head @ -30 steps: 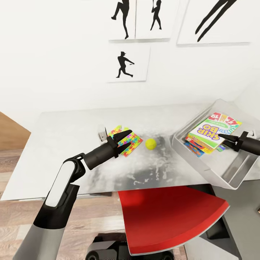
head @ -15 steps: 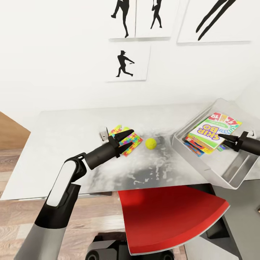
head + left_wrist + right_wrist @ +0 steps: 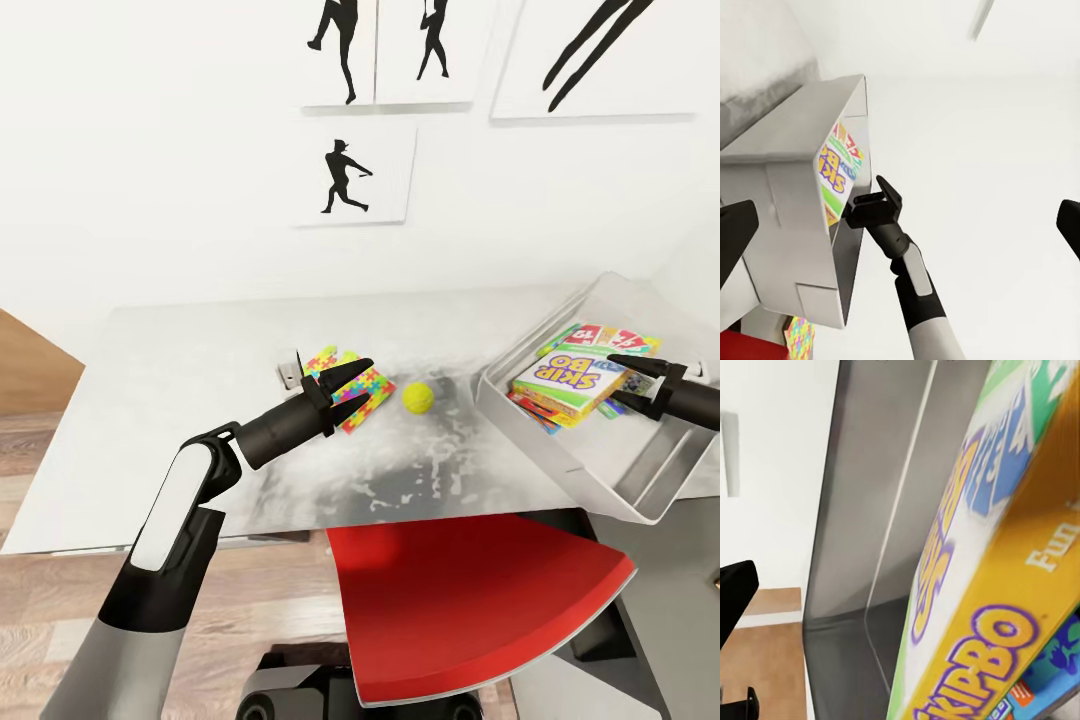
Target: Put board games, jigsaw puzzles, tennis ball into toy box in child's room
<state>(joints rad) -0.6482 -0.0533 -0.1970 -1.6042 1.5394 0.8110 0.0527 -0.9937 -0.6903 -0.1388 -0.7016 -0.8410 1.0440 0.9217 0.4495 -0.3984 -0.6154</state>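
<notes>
My spread left gripper [image 3: 350,379] hovers over the thin multicoloured jigsaw squares [image 3: 352,389]; they are probably light and stiff, so I would pinch an edge.

From head height, one camera looks forward and down across the pale marbled surface [image 3: 200,400] toward a white wall. The left wrist camera faces sideways along that surface toward the shallow light grey tray [image 3: 802,195], seen from moderately near. The right wrist camera sits tight against the green-yellow "Skip-Bo" box [image 3: 982,607]. All three share tray [image 3: 600,470] and box [image 3: 570,375].
</notes>
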